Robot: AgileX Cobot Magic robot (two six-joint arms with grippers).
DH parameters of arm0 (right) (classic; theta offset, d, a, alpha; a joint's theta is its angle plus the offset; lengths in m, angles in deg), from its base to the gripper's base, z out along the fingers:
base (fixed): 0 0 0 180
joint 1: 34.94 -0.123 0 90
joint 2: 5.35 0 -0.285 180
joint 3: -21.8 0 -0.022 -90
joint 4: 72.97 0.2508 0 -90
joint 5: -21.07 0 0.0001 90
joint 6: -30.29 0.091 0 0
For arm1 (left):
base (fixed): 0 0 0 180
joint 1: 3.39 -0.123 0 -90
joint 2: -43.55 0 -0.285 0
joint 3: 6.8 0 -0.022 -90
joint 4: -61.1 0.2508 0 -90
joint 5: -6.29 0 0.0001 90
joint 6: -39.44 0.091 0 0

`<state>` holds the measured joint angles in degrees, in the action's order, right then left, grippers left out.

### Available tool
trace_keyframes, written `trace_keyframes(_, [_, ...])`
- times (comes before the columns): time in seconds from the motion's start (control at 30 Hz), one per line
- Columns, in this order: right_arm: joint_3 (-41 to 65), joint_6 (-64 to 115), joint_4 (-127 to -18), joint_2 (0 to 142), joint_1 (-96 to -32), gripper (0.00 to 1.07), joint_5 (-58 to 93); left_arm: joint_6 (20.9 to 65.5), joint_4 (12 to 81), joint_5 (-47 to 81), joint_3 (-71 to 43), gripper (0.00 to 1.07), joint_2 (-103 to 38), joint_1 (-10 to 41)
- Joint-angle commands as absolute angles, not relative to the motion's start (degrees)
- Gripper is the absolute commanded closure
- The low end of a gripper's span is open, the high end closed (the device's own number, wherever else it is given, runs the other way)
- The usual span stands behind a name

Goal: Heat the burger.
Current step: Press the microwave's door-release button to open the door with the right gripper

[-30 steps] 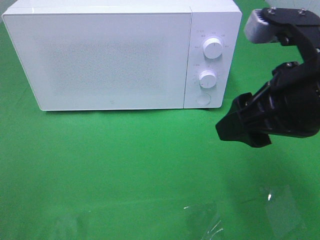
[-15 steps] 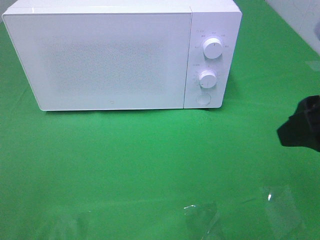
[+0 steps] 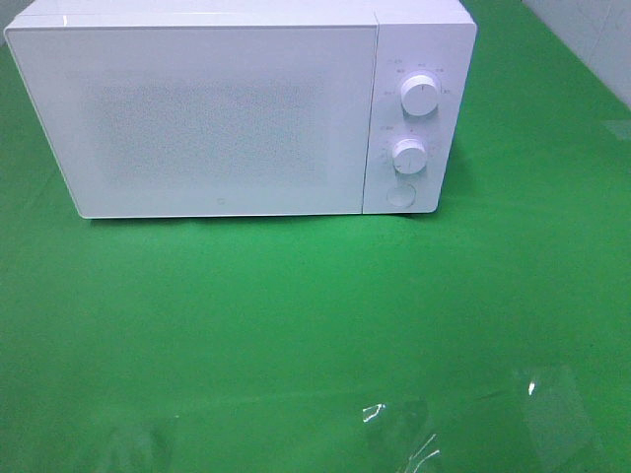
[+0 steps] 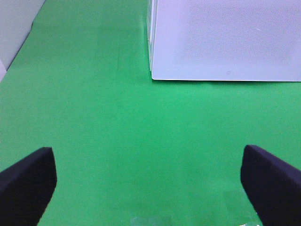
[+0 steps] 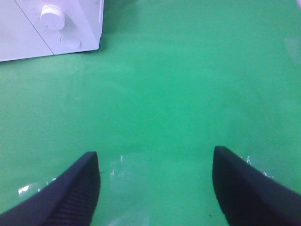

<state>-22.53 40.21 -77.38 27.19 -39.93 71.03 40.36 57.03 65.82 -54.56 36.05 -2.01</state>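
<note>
Gone from the overhead view, the right gripper [image 5: 154, 157] hangs spread wide over the green table [image 3: 296, 315], like the left gripper [image 4: 148, 155], near the closed microwave [image 3: 227, 118].

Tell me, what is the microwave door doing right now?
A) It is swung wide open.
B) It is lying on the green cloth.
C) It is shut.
C: the door sits flat and flush on the front of the microwave, and none of the inside shows.
</note>
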Motion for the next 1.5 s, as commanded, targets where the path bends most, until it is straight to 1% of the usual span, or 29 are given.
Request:
trace_keyframes(0.03, [-23.45,39.00,-77.15,22.61,-38.61,0.42,72.12,40.30,56.57,65.47,-54.79,0.06,37.42,-2.19])
trace_keyframes(0.07, [-24.13,38.54,-77.15,19.29,-38.09,0.39,72.75,40.30,56.57,65.47,-54.79,0.06,37.42,-2.19])
trace_keyframes(0.17, [-24.42,38.26,-77.15,17.62,-38.09,0.37,73.09,40.30,56.57,65.47,-54.79,0.06,37.42,-2.19])
trace_keyframes(0.23, [-24.65,38.20,-76.46,12.41,-38.09,0.29,73.61,40.30,56.57,65.47,-54.79,0.06,37.42,-2.19])
trace_keyframes(0.33, [-24.65,38.14,-76.17,10.00,-38.09,0.30,74.18,40.30,56.57,65.47,-54.79,0.06,37.42,-2.19])
trace_keyframes(0.37, [-24.88,38.14,-76.23,7.94,-38.09,0.32,75.61,40.30,56.57,65.47,-54.79,0.06,37.42,-2.19])
trace_keyframes(0.47, [-25.74,38.14,-76.23,4.79,-38.09,0.34,78.08,40.30,56.57,65.47,-54.79,0.06,37.42,-2.19])
trace_keyframes(0.6, [-26.25,37.97,-76.17,0.66,-38.09,0.34,78.48,40.30,56.57,65.47,-54.79,0.06,37.42,-2.19])
trace_keyframes(1.5, [-25.17,37.74,-76.06,1.35,-38.09,0.34,77.16,40.30,56.63,65.47,-54.79,0.06,37.08,-2.19])
